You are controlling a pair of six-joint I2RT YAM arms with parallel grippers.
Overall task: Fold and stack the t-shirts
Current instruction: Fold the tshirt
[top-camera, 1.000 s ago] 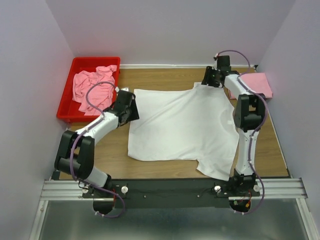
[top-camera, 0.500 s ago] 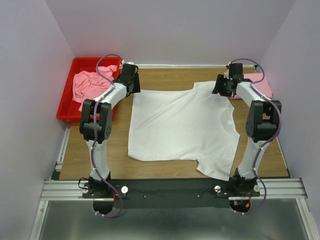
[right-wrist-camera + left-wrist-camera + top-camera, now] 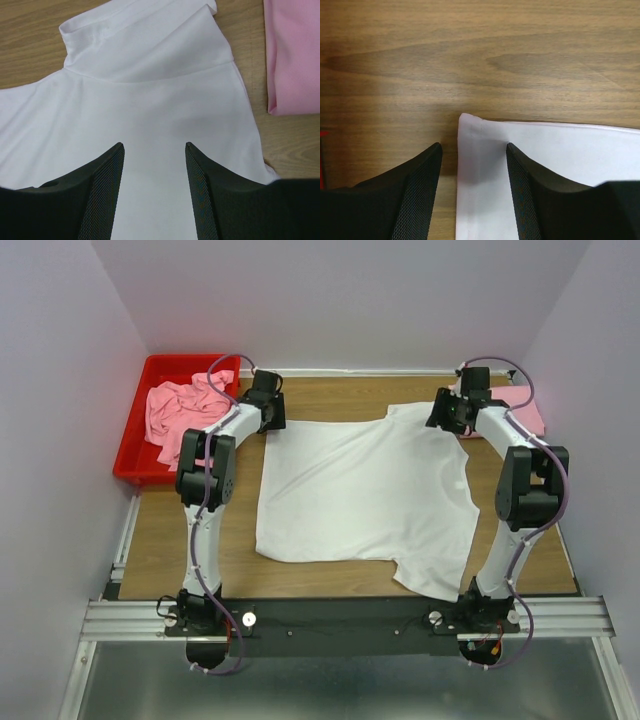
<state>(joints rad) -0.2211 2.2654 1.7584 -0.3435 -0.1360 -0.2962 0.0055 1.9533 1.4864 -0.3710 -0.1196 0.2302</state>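
A white t-shirt (image 3: 365, 495) lies spread flat on the wooden table. My left gripper (image 3: 272, 416) is open at its far left corner; in the left wrist view (image 3: 474, 147) the fingers straddle that corner (image 3: 470, 125). My right gripper (image 3: 448, 414) is open over the shirt's far right sleeve; in the right wrist view (image 3: 154, 146) white cloth (image 3: 145, 95) lies between the fingers. A folded pink t-shirt (image 3: 522, 410) lies at the far right, also showing in the right wrist view (image 3: 292, 55). Crumpled pink shirts (image 3: 185, 410) fill the red bin.
The red bin (image 3: 135, 455) stands at the far left of the table. Purple walls close in the back and both sides. Bare wood (image 3: 330, 395) shows behind the white shirt and along its left side.
My left arm swung from the shirt's left edge up to its far left corner. My right gripper shifted slightly right and toward me over the far right sleeve.
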